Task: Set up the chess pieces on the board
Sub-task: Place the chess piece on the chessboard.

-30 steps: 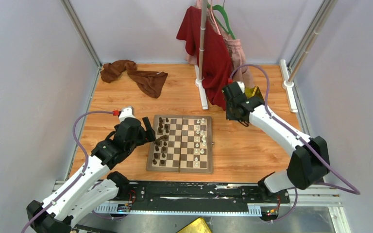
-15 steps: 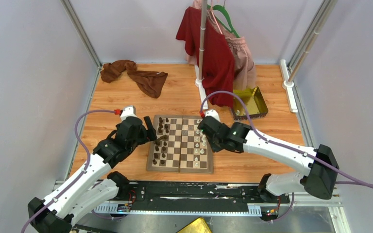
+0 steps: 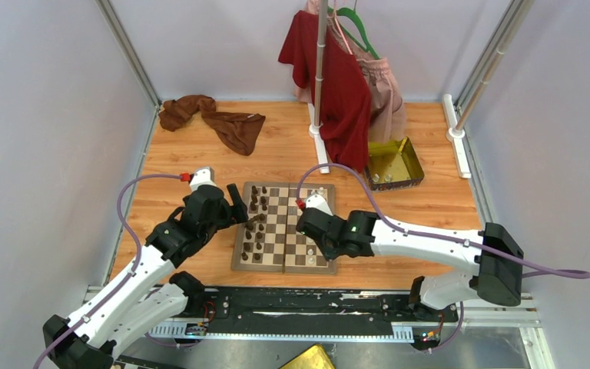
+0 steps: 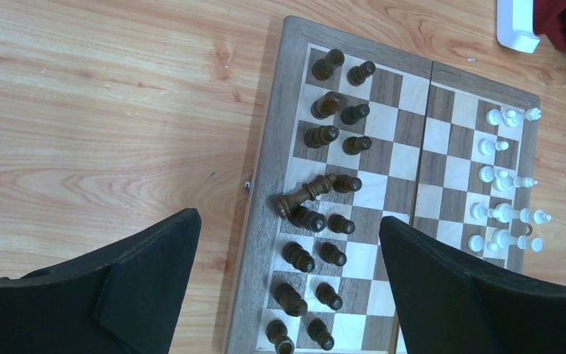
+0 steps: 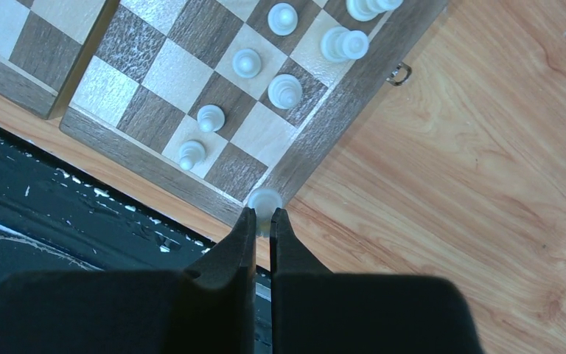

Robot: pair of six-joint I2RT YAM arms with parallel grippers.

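We see our right tool (image 5: 262,215) pinching a cream piece (image 5: 264,199), axis in line with it; the empty corner square (image 5: 236,171) of the board (image 5: 118,88) lies just ahead, slightly left.

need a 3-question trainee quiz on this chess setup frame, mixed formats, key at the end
1. True or false: the left jaws are clamped on a dark piece.
2. Multiple choice: what do the right jaws hold? A) a white piece B) a dark piece C) nothing
3. Fill in: one dark piece in the middle of the dark rows on the board is not upright; it is ____.

Key
1. False. The left jaws stand open above the board's dark side and grip nothing.
2. A. The right jaws are shut on it over the board's near corner.
3. Lying on its side.
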